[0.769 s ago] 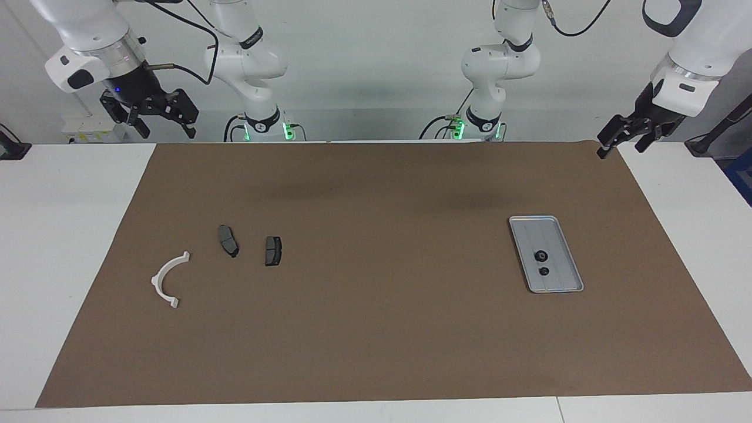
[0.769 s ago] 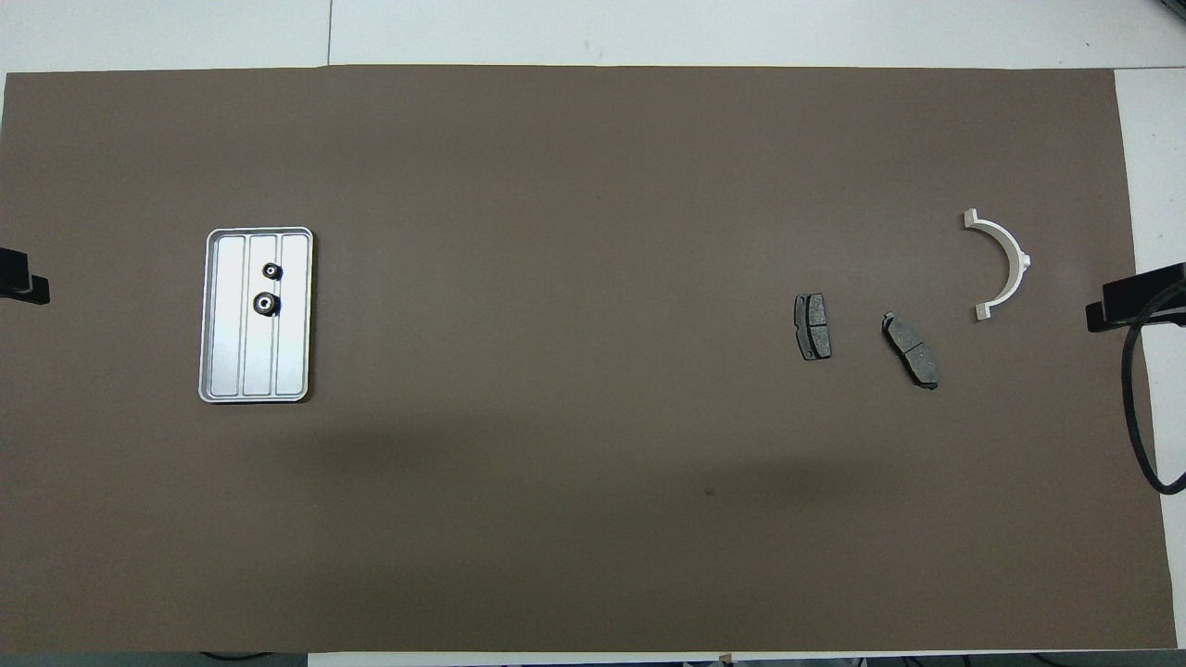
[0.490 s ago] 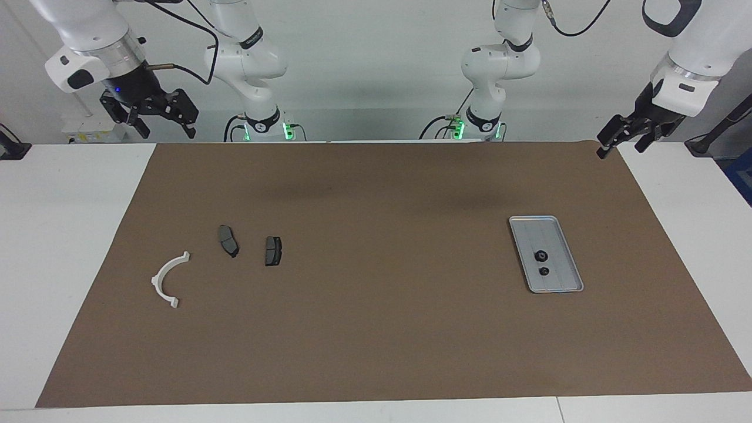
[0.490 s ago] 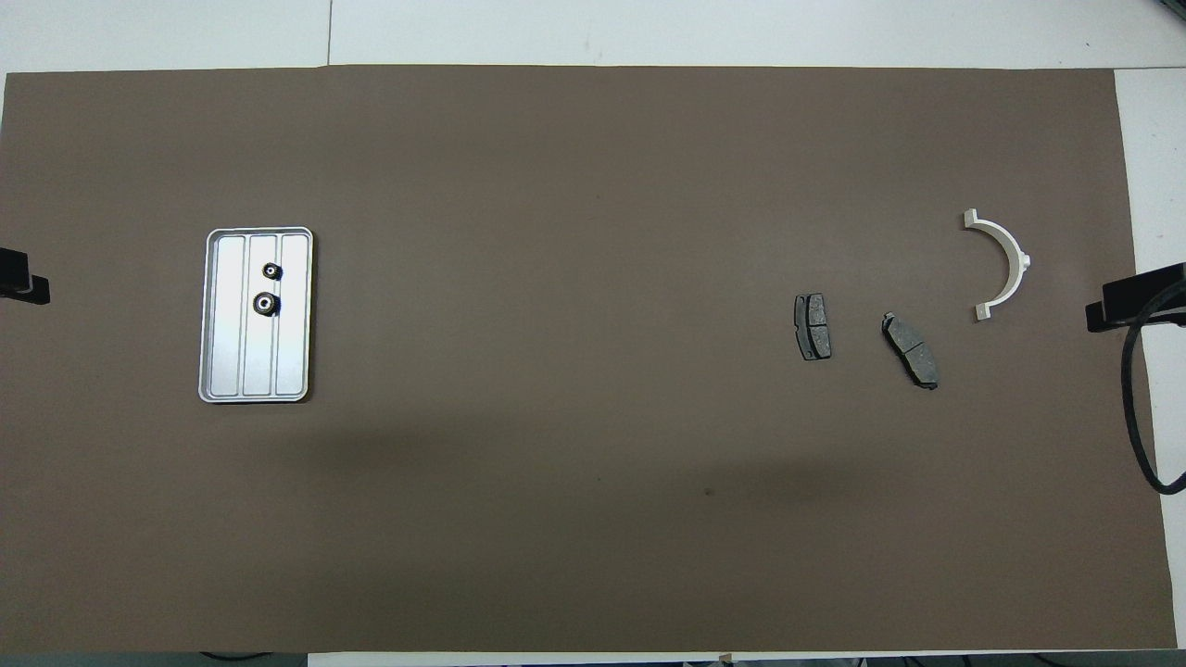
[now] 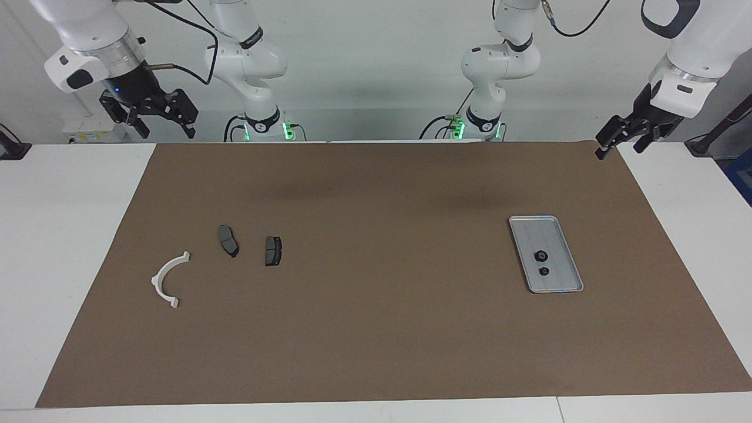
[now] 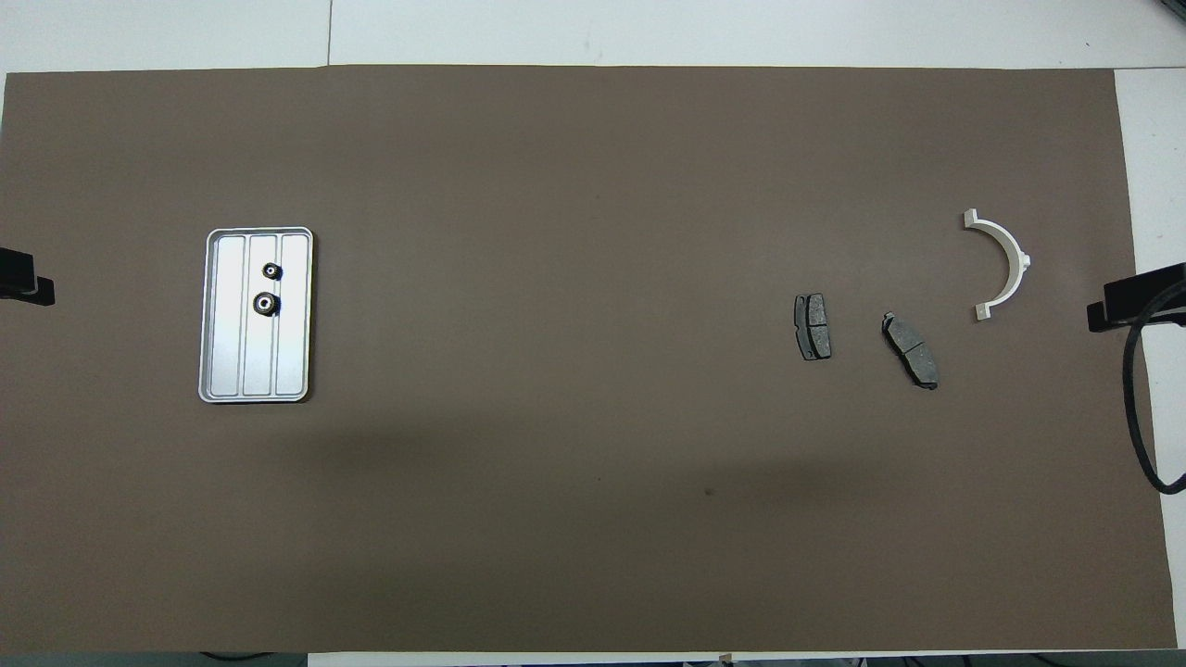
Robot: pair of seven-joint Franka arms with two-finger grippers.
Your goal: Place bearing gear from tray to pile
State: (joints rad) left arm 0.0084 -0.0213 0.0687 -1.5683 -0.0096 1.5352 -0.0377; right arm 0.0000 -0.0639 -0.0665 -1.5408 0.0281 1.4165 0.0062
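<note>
The silver tray (image 5: 558, 238) (image 6: 222, 324) lies toward the left arm's end of the table. Two black bearing gears sit in it, a larger one (image 5: 540, 255) (image 6: 266, 303) and a smaller one (image 5: 544, 271) (image 6: 271, 270). The pile lies toward the right arm's end: a white half-ring bracket (image 5: 157, 277) (image 6: 1015, 250) and two dark brake pads (image 5: 228, 240) (image 5: 273, 251) (image 6: 813, 326) (image 6: 911, 349). My left gripper (image 5: 618, 150) (image 6: 26, 285) is open and empty, raised over the mat's corner by the robots. My right gripper (image 5: 167, 130) (image 6: 1126, 306) is open and empty, raised over the other corner.
A brown mat (image 5: 376, 329) (image 6: 556, 509) covers most of the white table (image 5: 64, 235). A black cable (image 6: 1135, 417) loops down by the right gripper at the mat's edge.
Both raised grippers have shifted only very slightly. The tray, gears and pile parts have not moved.
</note>
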